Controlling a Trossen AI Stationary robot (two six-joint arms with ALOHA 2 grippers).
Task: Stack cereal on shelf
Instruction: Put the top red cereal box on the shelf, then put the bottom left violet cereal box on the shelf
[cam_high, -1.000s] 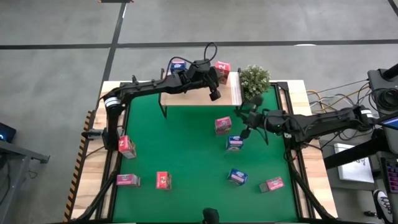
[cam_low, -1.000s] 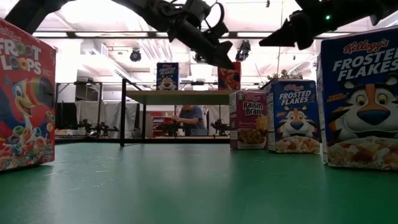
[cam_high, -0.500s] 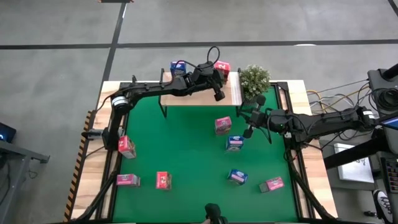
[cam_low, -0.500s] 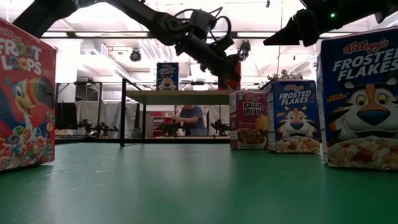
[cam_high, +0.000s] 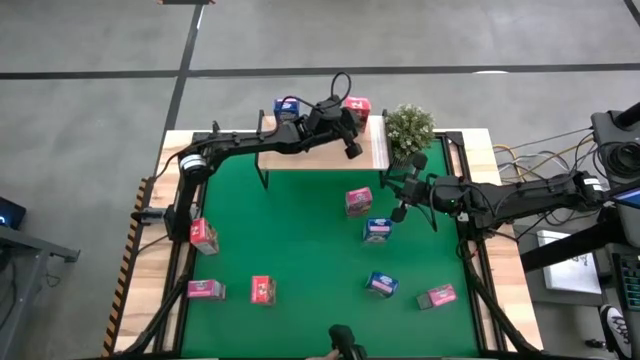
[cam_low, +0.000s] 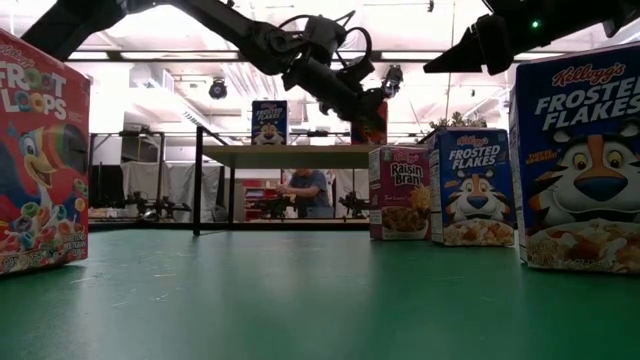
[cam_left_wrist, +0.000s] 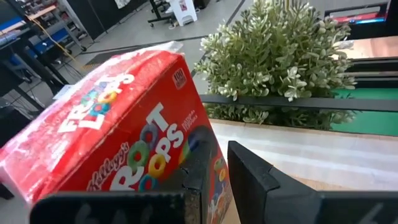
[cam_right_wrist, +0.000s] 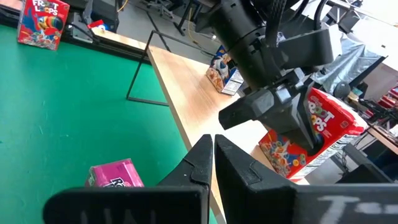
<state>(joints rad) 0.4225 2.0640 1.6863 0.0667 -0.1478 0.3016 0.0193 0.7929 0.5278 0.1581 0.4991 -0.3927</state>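
Left gripper at the Froot Loops box on the shelf.

The jaws stand narrow, closed on the box's edge, apparently gripping. Box upright, printed front facing the left arm. Advise setting it down on the shelf and letting go. Right gripper hovers closed over the mat.

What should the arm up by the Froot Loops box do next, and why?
Probably set the box down on the shelf and let go. The left gripper has its fingers nearly together around the edge of the Froot Loops box. The box stands near the end of the shelf, by the plant, so releasing it there looks sensible. The right gripper waits over the green mat.
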